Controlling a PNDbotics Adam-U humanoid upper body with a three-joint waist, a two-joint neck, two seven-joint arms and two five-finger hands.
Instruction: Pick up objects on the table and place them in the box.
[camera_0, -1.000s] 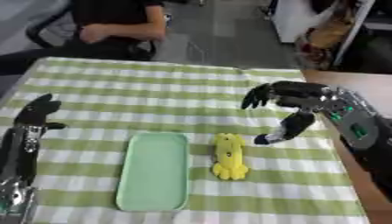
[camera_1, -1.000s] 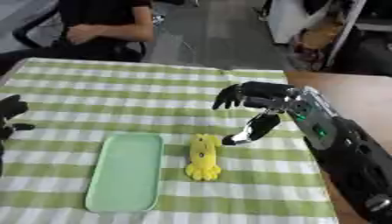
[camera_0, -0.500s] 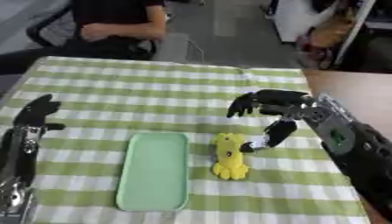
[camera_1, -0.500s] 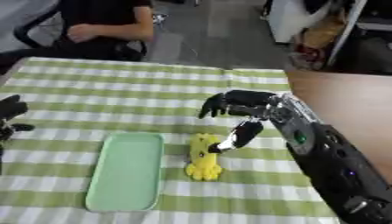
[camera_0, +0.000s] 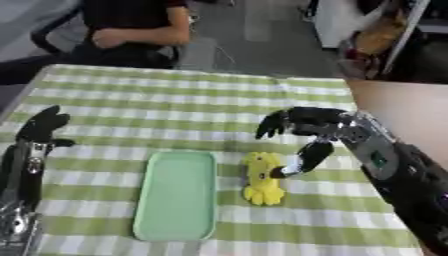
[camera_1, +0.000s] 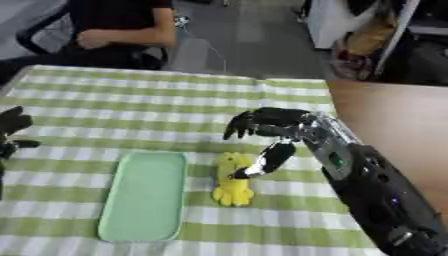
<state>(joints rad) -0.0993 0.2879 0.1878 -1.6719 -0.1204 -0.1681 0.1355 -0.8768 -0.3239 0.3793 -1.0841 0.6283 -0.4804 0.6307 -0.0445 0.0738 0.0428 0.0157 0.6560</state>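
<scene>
A small yellow toy (camera_0: 262, 179) lies on the green-checked table, just right of a shallow pale green tray (camera_0: 178, 194). My right hand (camera_0: 304, 131) hovers over the toy's upper right with fingers spread, open, its thumb tip pointing down close beside the toy's right edge. Whether the thumb touches the toy I cannot tell. My left hand (camera_0: 40, 129) hovers open over the left edge of the table, fingers up, far from both things.
The checked tablecloth (camera_0: 166, 110) stretches bare behind the tray and toy. A brown wooden surface (camera_0: 398, 105) adjoins the table on the right. A seated person (camera_0: 133, 31) is at the far edge, not touching anything.
My right hand has moved left and down toward the yellow toy, from just right of it to just over it. The toy, tray and left hand have not moved.
</scene>
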